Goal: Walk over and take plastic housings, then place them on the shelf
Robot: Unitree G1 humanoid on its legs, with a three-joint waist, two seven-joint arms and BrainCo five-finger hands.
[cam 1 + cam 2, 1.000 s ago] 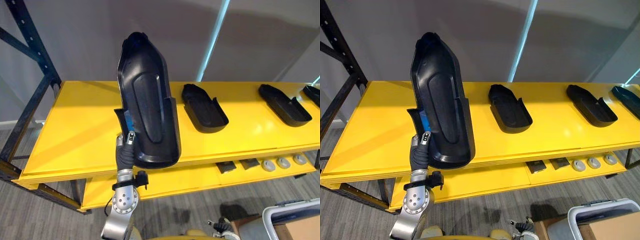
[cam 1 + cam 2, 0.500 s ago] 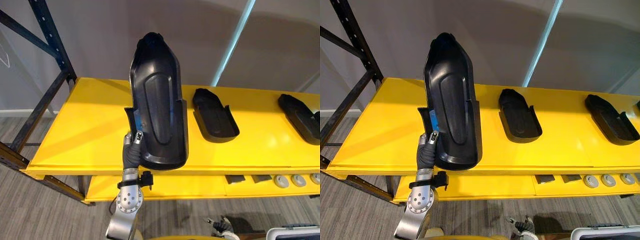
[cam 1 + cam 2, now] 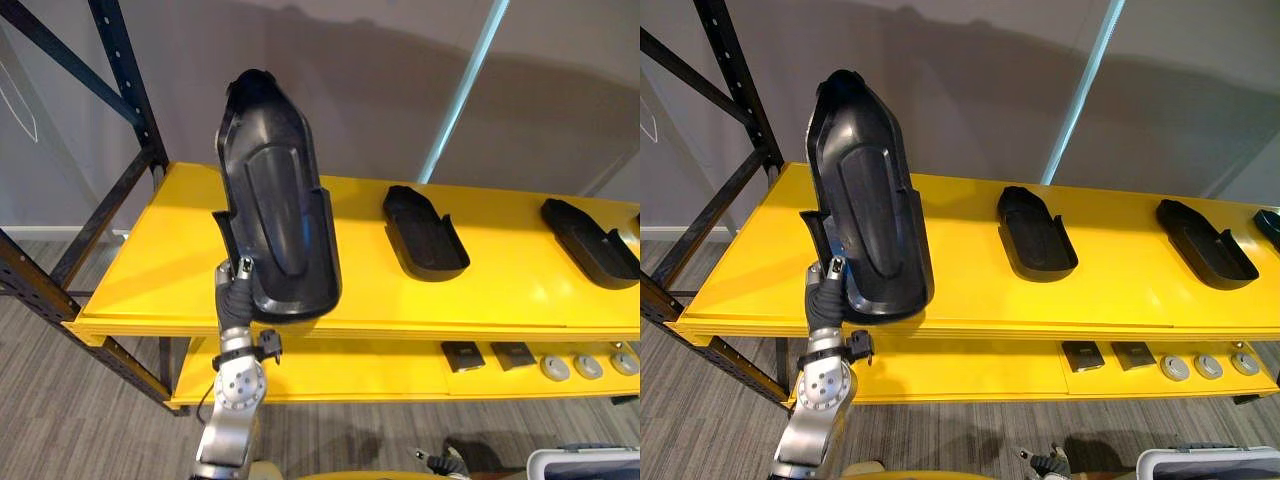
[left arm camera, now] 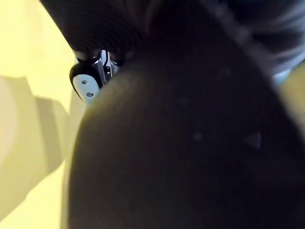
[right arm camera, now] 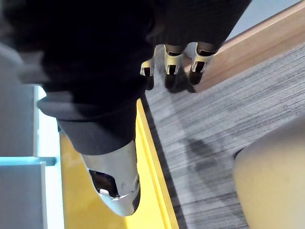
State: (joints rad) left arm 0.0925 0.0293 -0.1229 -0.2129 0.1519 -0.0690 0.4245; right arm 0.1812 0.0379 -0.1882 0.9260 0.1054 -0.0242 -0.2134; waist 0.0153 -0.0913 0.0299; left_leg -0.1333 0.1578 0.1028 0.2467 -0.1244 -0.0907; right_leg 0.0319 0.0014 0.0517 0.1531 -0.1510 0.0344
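Note:
My left hand (image 3: 238,295) is shut on the lower end of a large black plastic housing (image 3: 275,215) and holds it upright, hollow side facing me. It hangs over the front left part of the yellow shelf top (image 3: 170,265). In the left wrist view the housing's dark wall (image 4: 190,143) is pressed close, with one finger (image 4: 86,86) at its edge. Three more black housings lie on the shelf: one at the middle (image 3: 424,232), one to the right (image 3: 590,243), one at the far right edge (image 3: 1272,225). My right hand (image 5: 174,57) hangs over the grey floor, relaxed and holding nothing.
A dark steel rack upright (image 3: 125,70) with diagonal braces stands at the shelf's left end. The lower yellow shelf carries small dark plates (image 3: 462,355) and round grey parts (image 3: 588,367). A white bin's rim (image 3: 590,465) shows at the lower right.
The camera has shifted, so the rack shows more at the left. My left hand has carried the housing a little leftward, away from the middle housing on the shelf.

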